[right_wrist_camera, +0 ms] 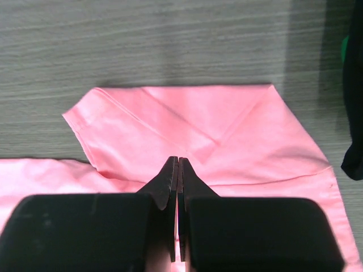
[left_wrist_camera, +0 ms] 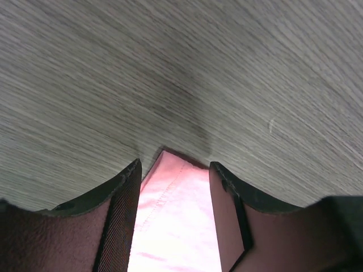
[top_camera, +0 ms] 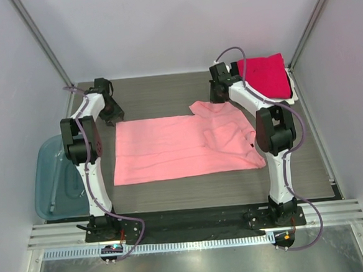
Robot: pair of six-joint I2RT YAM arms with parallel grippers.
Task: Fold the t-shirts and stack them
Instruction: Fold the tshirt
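Note:
A light salmon-pink t-shirt (top_camera: 182, 145) lies spread flat across the middle of the table. My left gripper (top_camera: 111, 116) is at its far left corner. In the left wrist view its fingers (left_wrist_camera: 116, 215) stand apart on either side of that hemmed corner (left_wrist_camera: 176, 209), so the left gripper (left_wrist_camera: 174, 167) is open around the cloth. My right gripper (top_camera: 218, 95) is at the far right, by the sleeve. The right wrist view shows the right gripper (right_wrist_camera: 178, 161) shut, its tips over the folded-over sleeve (right_wrist_camera: 187, 122). A folded magenta-red t-shirt (top_camera: 264, 74) tops a stack at the back right.
A translucent blue bin (top_camera: 50, 176) sits off the table's left edge. Dark and green cloth edges (right_wrist_camera: 354, 113) show at the right of the right wrist view. Grey walls close in the back and both sides. Bare wood-grain tabletop (top_camera: 160, 97) lies beyond the shirt.

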